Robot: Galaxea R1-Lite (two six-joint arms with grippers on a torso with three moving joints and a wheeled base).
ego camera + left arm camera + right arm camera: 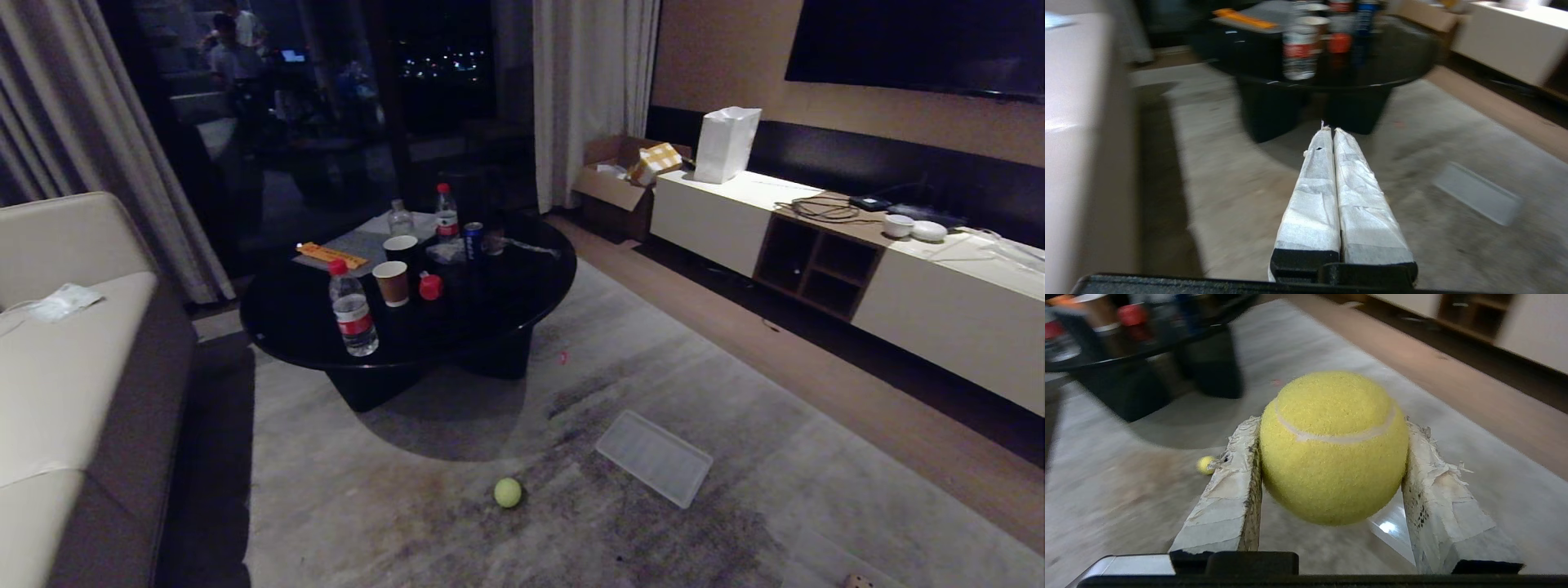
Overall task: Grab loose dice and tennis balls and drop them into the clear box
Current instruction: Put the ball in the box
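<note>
A fuzzy yellow-green tennis ball (1333, 457) sits between the taped fingers of my right gripper (1331, 422), which is shut on it above the carpet. A second tennis ball (507, 492) lies loose on the carpet in front of the black table, and the right wrist view shows it small (1204, 464) beside one finger. A tan die (858, 581) shows at the bottom edge of the head view. The whitish ribbed lid (653, 457) lies flat on the carpet. The clear box itself I cannot make out. My left gripper (1333, 130) is shut and empty. Neither arm shows in the head view.
A round black coffee table (506, 314) carries water bottles, paper cups, a can and a small red object (430, 286). A beige sofa (73, 367) runs along the left. A low white cabinet (939, 310) and a cardboard carton (620, 175) stand at the right.
</note>
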